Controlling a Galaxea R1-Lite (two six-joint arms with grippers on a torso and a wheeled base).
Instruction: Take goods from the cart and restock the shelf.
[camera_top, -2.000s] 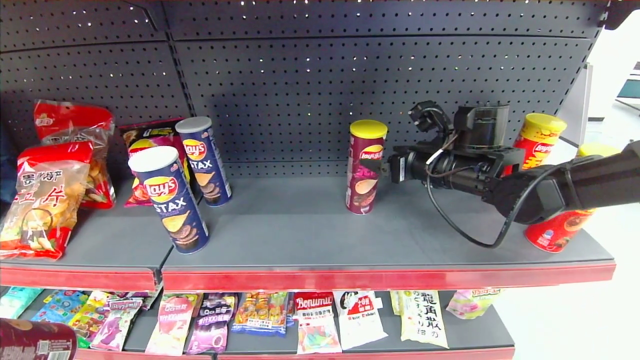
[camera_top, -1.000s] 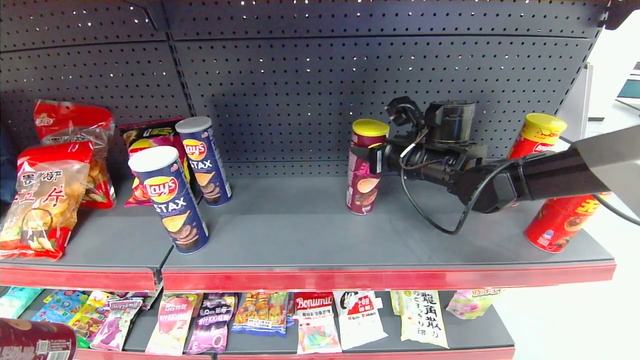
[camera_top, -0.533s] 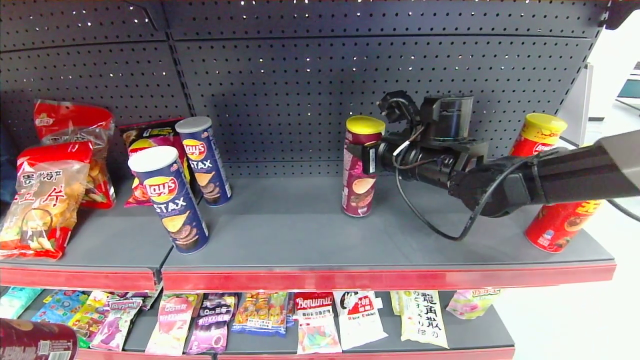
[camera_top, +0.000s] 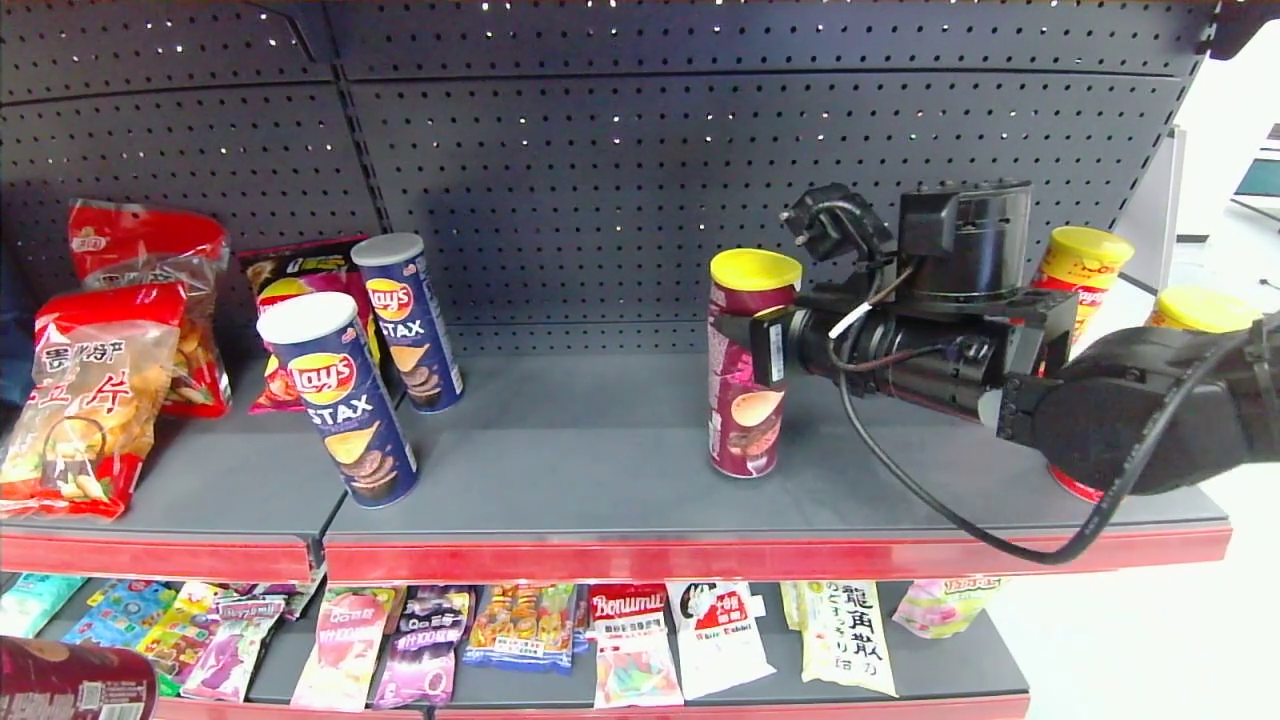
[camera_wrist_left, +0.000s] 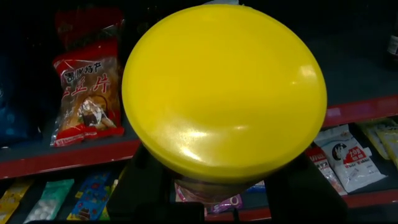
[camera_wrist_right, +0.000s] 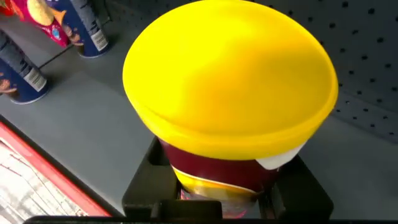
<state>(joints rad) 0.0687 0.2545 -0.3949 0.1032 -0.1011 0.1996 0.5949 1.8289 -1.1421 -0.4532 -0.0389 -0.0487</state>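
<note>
My right gripper (camera_top: 748, 345) clamps the upright maroon can (camera_top: 742, 420) just under its yellow lid (camera_top: 755, 268), my arm reaching level from the right across the shelf (camera_top: 560, 450). My left gripper (camera_wrist_left: 217, 193) clasps a second, yellow-lidded can (camera_wrist_left: 224, 87) below shelf height.

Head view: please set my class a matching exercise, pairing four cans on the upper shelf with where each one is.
Things
1. purple can
2. white-lidded blue can
3. grey-lidded blue can
4. rear red can

Places
A. far right of the upper shelf, behind the arm
B. left of centre, at the back
C. held by the right gripper
D. left of centre, near the front edge

Pairs: 1-C, 2-D, 3-B, 4-A
</note>
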